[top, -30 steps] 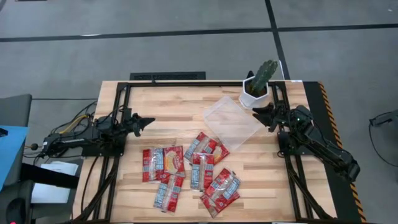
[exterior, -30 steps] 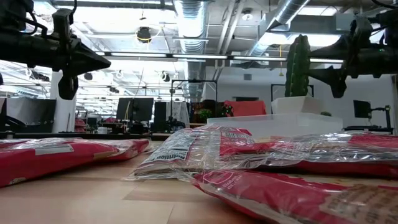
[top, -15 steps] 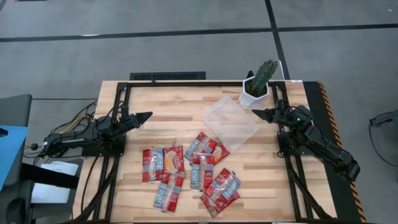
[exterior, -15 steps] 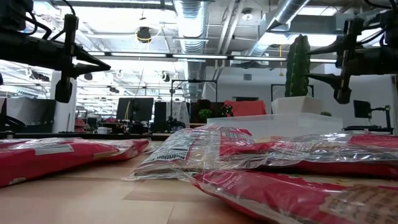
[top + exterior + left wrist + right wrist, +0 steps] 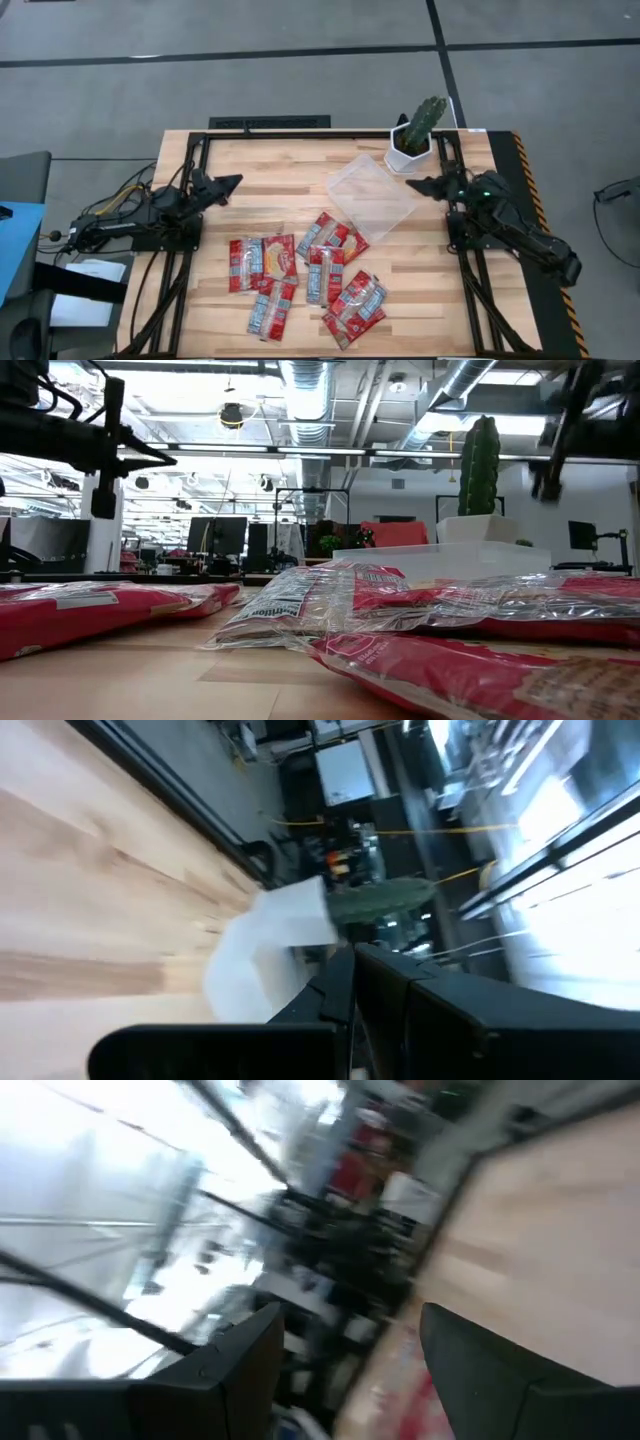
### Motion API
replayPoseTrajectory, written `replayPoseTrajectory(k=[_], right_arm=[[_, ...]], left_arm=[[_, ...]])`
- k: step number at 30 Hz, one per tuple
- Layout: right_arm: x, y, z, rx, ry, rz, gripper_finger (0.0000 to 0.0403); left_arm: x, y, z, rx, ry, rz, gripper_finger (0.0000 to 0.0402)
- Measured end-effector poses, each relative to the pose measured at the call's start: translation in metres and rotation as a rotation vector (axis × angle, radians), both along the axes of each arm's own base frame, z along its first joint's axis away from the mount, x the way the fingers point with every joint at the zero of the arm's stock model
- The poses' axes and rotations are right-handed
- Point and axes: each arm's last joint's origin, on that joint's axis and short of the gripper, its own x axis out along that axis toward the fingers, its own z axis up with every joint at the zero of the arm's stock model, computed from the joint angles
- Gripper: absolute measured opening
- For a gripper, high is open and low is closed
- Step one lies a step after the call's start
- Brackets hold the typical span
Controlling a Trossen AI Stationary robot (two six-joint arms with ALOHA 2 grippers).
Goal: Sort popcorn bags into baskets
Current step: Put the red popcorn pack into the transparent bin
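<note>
1. Popcorn bags (image 5: 305, 270) lie in a loose cluster on my wooden table (image 5: 280, 170), ahead of and between my two pincers, none held.
2. My clear basket (image 5: 372, 195) sits just beside my right pincer (image 5: 413, 184), whose fingers stand apart, empty.
3. My left pincer (image 5: 235, 181) hovers beyond the bags; it is shut, empty.
4. A potted cactus (image 5: 417, 132) stands near my right pincer.

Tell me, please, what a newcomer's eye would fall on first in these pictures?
Probably the red popcorn bags scattered across the near middle of the wooden table. Next, the clear tray lying empty beyond them, with the potted cactus behind it. The left gripper and right gripper hang at either side, holding nothing.
</note>
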Motion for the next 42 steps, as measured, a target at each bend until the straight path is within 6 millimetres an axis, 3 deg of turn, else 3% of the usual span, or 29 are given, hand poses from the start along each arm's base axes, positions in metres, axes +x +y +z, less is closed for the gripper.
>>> replayPoseTrajectory(k=[3, 8, 12, 15, 20, 25, 32, 36, 39, 42], right_arm=[[-0.007, 0.009, 0.038, -0.089, -0.102, 0.043, 0.026], [-0.014, 0.022, 0.104, -0.246, -0.096, 0.083, 0.026], [-0.003, 0.023, 0.143, -0.296, 0.071, 0.144, 0.026], [0.016, 0.022, 0.16, -0.282, 0.213, 0.245, 0.026], [0.049, 0.036, 0.148, -0.136, 0.599, 0.488, 0.026], [0.078, 0.072, 0.115, -0.093, 0.949, 0.628, 0.026], [0.118, 0.135, 0.081, -0.305, 1.079, 0.737, 0.026], [0.137, 0.156, 0.053, -0.412, 1.165, 0.81, 0.026], [0.156, 0.167, 0.041, -0.554, 1.115, 0.891, 0.026], [0.176, 0.178, 0.042, -0.763, 1.007, 0.989, 0.026]], left_arm=[[0.0, 0.0, 0.003, -0.028, -0.054, -0.012, 0.0], [-0.001, 0.0, 0.007, -0.054, -0.095, -0.019, 0.0], [-0.003, -0.001, 0.013, -0.064, -0.135, -0.024, 0.0], [-0.002, -0.001, 0.012, -0.083, -0.138, -0.028, 0.0], [-0.002, -0.001, 0.012, -0.066, -0.128, -0.04, 0.0], [-0.001, -0.002, 0.012, 0.033, -0.06, -0.07, 0.0006], [-0.001, -0.006, 0.019, 0.172, -0.058, -0.177, 0.0072], [-0.002, -0.008, 0.023, 0.272, -0.06, -0.229, 0.0132], [-0.001, -0.009, 0.023, 0.316, -0.051, -0.258, 0.0176], [-0.001, -0.009, 0.023, 0.316, -0.046, -0.27, 0.0212]])
